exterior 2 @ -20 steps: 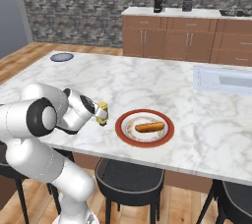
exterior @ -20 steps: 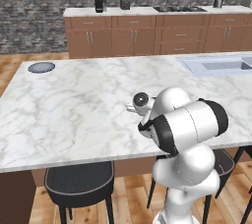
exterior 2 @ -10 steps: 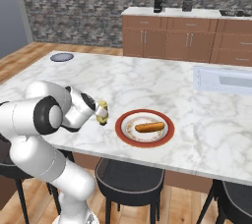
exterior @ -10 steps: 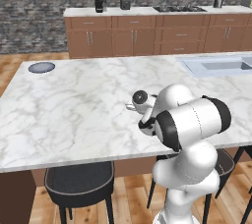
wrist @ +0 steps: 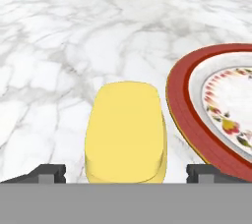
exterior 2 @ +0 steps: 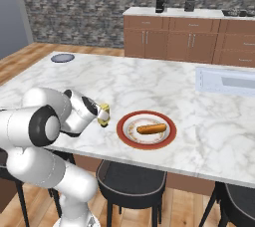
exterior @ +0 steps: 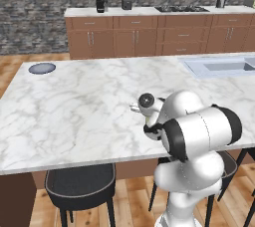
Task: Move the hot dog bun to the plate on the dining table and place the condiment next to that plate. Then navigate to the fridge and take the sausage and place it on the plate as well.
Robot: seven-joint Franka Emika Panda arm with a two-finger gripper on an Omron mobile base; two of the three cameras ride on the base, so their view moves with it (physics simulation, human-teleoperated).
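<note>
Standing upright on the white grey-veined marble dining table [exterior 2: 149, 79], the small yellow condiment bottle [wrist: 125, 132] sits just beside the left edge of the round white plate with the broad red-orange rim [exterior 2: 146, 130], a thin strip of marble showing between them in the hand view. No writing or label can be read on the bottle; the plate's inner ring carries a small floral pattern. The two-finger gripper [wrist: 125, 171] has its jaws spread wide, one dark fingertip [wrist: 47, 172] on either side of the bottle with clear gaps, gripping nothing. The orange-tan hot dog bun [exterior 2: 151, 129] lies on the plate. Bottle and plate are near the table's front edge, above the dark stools [exterior 2: 132, 183]. Broad bare marble stretches behind them toward a small flat grey-blue dish [exterior: 42, 68] at the far corner and the inset sink [exterior 2: 226, 80].
</note>
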